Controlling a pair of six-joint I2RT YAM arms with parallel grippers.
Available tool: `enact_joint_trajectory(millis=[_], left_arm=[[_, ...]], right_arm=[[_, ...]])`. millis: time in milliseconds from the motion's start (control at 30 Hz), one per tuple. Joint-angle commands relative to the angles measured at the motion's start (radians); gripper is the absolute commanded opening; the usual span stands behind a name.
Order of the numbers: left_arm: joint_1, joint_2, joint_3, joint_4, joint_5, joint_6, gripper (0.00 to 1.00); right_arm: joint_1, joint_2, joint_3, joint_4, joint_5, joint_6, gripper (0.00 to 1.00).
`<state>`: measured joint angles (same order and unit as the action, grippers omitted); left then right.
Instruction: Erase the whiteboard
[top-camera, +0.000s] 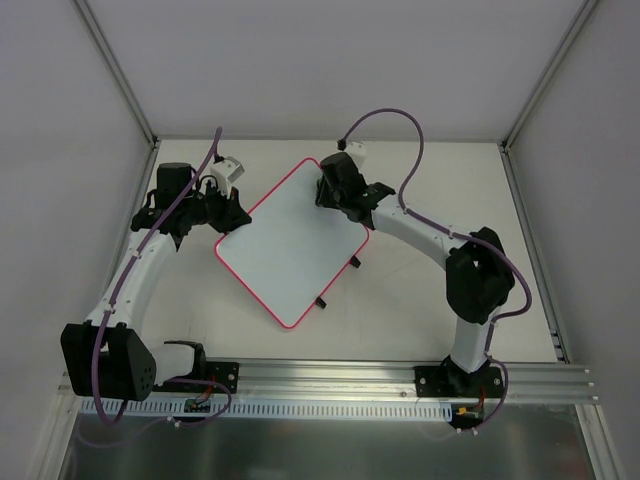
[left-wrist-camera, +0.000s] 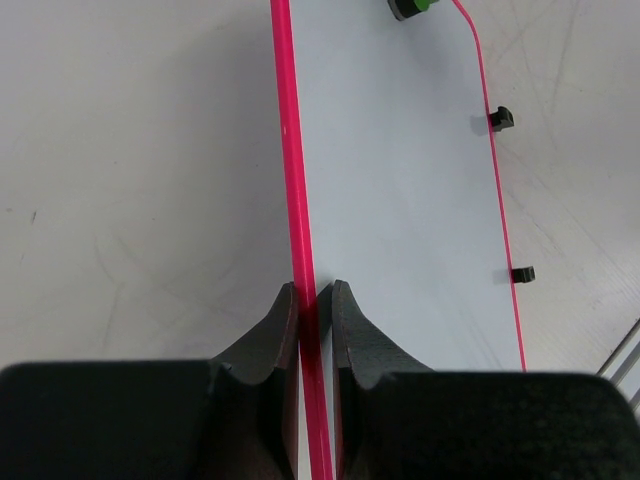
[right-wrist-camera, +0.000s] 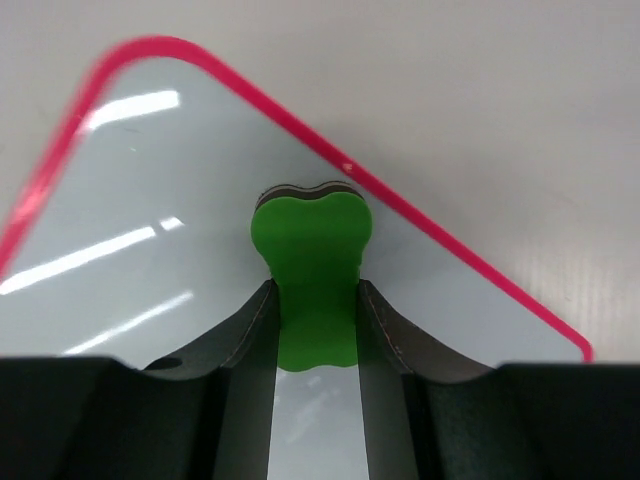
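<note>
From above I see the whiteboard (top-camera: 295, 240) held tilted above the worktop (top-camera: 420, 290) by the left gripper, turned diagonally between the two arms, with its two black clips (top-camera: 354, 262) on the edge facing the right arm's base. The left gripper (top-camera: 232, 215) sits at the board's left edge. Its fingertips are hard to make out from overhead, but the left wrist camera shows the jaws clenched on the pink rim (left-wrist-camera: 297, 200), one finger on each side. The board's near end is cut off under the fingers there.

The right gripper (top-camera: 335, 195) is over the far corner and hides whatever it carries in the overhead view. Its wrist camera shows the jaws grasping a green eraser (right-wrist-camera: 312, 290), which stands on the white surface just inside the rim. A dark layer shows along the eraser's far edge, and its sides are hidden between the fingers. In the left wrist view only a sliver of it shows, cut off by the top edge.
</note>
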<state>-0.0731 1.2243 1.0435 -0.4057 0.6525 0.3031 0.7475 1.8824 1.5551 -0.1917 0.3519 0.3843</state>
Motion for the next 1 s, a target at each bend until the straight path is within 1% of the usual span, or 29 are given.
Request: enact_joint_trajectory(millis=[0,67,200,300,400,467,567,667,700,733,767,800,833,900,967], left_arm=[[-0.021,-0.026,-0.013,-0.002,0.007,0.093,0.00],[-0.022,-0.025,-0.013,-0.002,0.007,0.093,0.00],[-0.022,-0.025,-0.011,-0.002,0.007,0.093,0.00],[-0.022,-0.025,-0.011,-0.004,0.004,0.091,0.00],[-0.021,-0.025,-0.011,-0.004,-0.005,0.088,0.00],[-0.022,-0.025,-0.007,-0.002,-0.005,0.087,0.00],[-0.021,-0.028,-0.005,-0.004,-0.005,0.085,0.00],[-0.021,-0.023,0.000,-0.002,-0.007,0.082,0.00],[-0.022,-0.020,0.001,-0.002,-0.007,0.082,0.00],[-0.022,-0.019,0.001,-0.002,-0.005,0.082,0.00],[-0.022,-0.016,0.000,-0.002,-0.007,0.082,0.00],[-0.022,-0.013,0.000,-0.002,-0.010,0.080,0.00],[-0.022,-0.009,0.000,-0.001,-0.016,0.082,0.00],[-0.021,-0.005,0.003,-0.004,-0.016,0.080,0.00],[-0.022,0.000,0.009,-0.002,-0.016,0.079,0.03]], right_arm=[[-0.037,-0.068,-0.113,-0.084,0.016,0.068,0.00],[-0.046,-0.091,-0.197,-0.084,-0.002,0.083,0.00],[-0.074,-0.131,-0.306,-0.083,-0.024,0.110,0.00],[-0.092,-0.160,-0.343,-0.081,-0.034,0.114,0.00],[-0.106,-0.204,-0.345,-0.081,-0.033,0.078,0.00],[-0.115,-0.253,-0.352,-0.081,-0.007,0.029,0.00],[-0.163,-0.305,-0.395,-0.080,0.030,-0.018,0.00],[-0.244,-0.365,-0.475,-0.080,0.096,-0.062,0.00],[-0.298,-0.384,-0.495,-0.081,0.110,-0.070,0.01],[-0.328,-0.388,-0.515,-0.081,0.119,-0.070,0.05],[-0.358,-0.393,-0.547,-0.081,0.119,-0.065,0.06],[-0.419,-0.393,-0.559,-0.080,0.110,-0.058,0.07],[-0.451,-0.393,-0.570,-0.081,0.101,-0.041,0.09],[-0.517,-0.387,-0.593,-0.081,0.079,-0.018,0.11],[-0.546,-0.367,-0.598,-0.083,0.072,0.011,0.14]])
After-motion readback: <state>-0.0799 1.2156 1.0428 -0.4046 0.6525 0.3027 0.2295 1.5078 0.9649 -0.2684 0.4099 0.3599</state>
